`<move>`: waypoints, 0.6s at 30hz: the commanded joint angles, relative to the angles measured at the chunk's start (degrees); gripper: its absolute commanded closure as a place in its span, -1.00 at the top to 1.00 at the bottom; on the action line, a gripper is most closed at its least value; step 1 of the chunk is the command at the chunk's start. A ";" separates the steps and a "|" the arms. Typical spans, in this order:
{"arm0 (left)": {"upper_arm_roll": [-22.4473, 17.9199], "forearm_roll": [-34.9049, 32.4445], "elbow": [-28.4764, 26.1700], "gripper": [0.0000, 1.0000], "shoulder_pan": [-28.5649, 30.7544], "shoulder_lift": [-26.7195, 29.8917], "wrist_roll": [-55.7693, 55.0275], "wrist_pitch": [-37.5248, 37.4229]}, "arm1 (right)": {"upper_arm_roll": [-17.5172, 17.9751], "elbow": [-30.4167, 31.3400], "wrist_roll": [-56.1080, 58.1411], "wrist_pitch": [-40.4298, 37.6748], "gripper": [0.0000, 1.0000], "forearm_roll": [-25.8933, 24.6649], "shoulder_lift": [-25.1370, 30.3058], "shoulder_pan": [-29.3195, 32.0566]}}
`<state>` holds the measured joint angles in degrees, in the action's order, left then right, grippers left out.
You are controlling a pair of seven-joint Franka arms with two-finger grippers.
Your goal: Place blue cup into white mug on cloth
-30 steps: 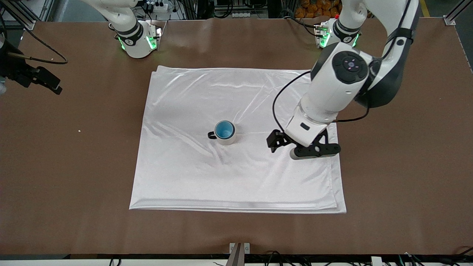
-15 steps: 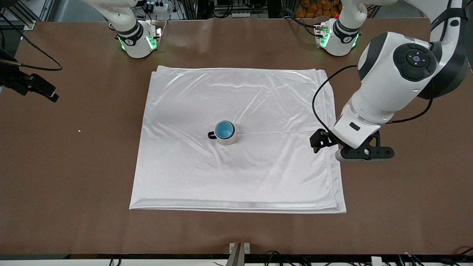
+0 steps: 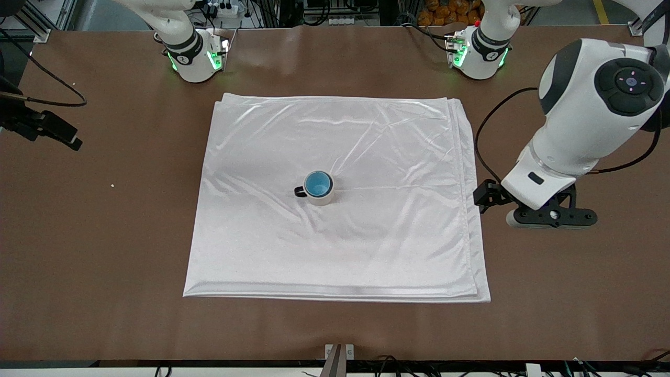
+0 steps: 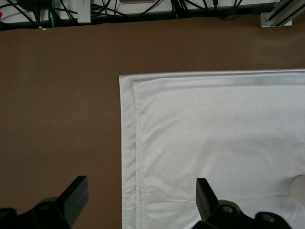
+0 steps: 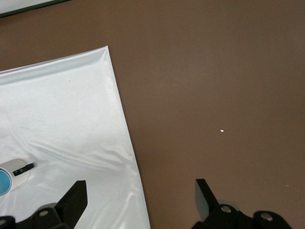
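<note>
The blue cup (image 3: 317,183) sits upright inside the white mug (image 3: 325,198), whose dark handle (image 3: 299,191) points toward the right arm's end. The mug stands near the middle of the cloth (image 3: 366,141). My left gripper (image 3: 552,217) is open and empty over bare table, just off the cloth's edge at the left arm's end. In the left wrist view the left gripper (image 4: 140,193) frames that cloth edge (image 4: 138,143). My right gripper (image 3: 55,131) is open and empty over bare table at the right arm's end. The right wrist view shows the right gripper (image 5: 138,195), the mug (image 5: 18,172) and the blue cup (image 5: 4,182).
The brown table (image 3: 104,235) surrounds the cloth on all sides. A small white speck (image 3: 112,185) lies on the table toward the right arm's end; it also shows in the right wrist view (image 5: 222,131). The arm bases (image 3: 196,57) stand along the table's edge farthest from the front camera.
My left arm has swung away from the mug, off the cloth toward its own end of the table. My right gripper has drifted slightly. The cup and mug have not moved.
</note>
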<state>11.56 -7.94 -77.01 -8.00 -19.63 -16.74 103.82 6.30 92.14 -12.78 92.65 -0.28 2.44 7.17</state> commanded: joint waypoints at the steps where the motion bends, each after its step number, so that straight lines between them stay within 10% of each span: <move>1: 0.48 -1.29 -1.74 1.00 2.90 1.79 1.71 -0.81 | -0.32 -1.61 0.13 -1.42 1.00 0.46 -0.77 -0.58; 18: 0.40 -1.20 -1.66 1.00 6.50 4.95 1.89 -3.98 | -0.59 -2.57 0.22 -0.98 1.00 0.46 -2.08 0.12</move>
<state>11.56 -8.01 -77.03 -2.24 -17.78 -15.68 101.52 5.99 92.03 -12.79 92.45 -0.28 2.03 7.03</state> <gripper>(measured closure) 0.000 0.000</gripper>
